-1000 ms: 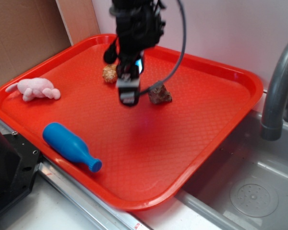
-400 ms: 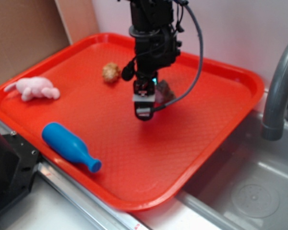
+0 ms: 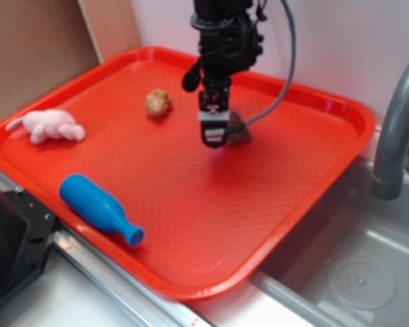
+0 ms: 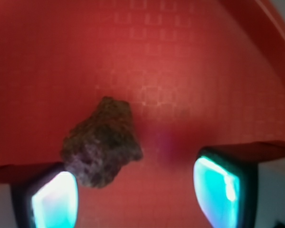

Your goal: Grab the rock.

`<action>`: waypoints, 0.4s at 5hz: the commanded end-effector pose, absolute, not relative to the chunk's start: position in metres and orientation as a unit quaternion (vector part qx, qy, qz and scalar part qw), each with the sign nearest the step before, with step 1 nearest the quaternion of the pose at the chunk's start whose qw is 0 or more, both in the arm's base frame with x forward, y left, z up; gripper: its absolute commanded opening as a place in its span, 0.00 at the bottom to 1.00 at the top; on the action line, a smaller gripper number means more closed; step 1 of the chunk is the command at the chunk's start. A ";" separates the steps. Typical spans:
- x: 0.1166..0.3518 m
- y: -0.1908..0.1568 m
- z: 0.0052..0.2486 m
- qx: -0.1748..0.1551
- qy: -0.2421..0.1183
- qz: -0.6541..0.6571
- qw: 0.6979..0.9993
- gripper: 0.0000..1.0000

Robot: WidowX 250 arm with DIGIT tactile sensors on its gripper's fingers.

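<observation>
rock (image 4: pixel 102 145) dark, jagged, rough, on red tray (image 3: pixel 191 204). my fingers (image 4: pixel 54 199) spread apart, rock near left one. tan lump (image 3: pixel 157 102), pink toy (image 3: pixel 49 127), blue bottle (image 3: pixel 99 206) well apart.

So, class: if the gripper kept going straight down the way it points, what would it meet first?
Probably the rock, which lies off-centre near one finger of the open gripper; otherwise the tray. Depth is unclear.

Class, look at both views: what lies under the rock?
Under the rock only the red tray shows. The patch directly beneath it is covered. The open gripper flanks it.
</observation>
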State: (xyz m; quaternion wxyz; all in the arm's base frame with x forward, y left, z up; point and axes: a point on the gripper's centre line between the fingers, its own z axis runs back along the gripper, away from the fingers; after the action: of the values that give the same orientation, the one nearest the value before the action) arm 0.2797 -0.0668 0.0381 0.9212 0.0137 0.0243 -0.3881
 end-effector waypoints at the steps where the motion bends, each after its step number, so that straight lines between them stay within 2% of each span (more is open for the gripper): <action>1: 0.279 -0.087 0.041 0.006 0.009 -0.408 0.913 1.00; 2: 0.284 -0.090 0.038 0.005 0.015 -0.415 0.910 1.00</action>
State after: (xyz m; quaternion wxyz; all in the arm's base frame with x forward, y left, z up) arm 0.2822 -0.0821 0.0248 0.9100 0.0022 0.0405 -0.4127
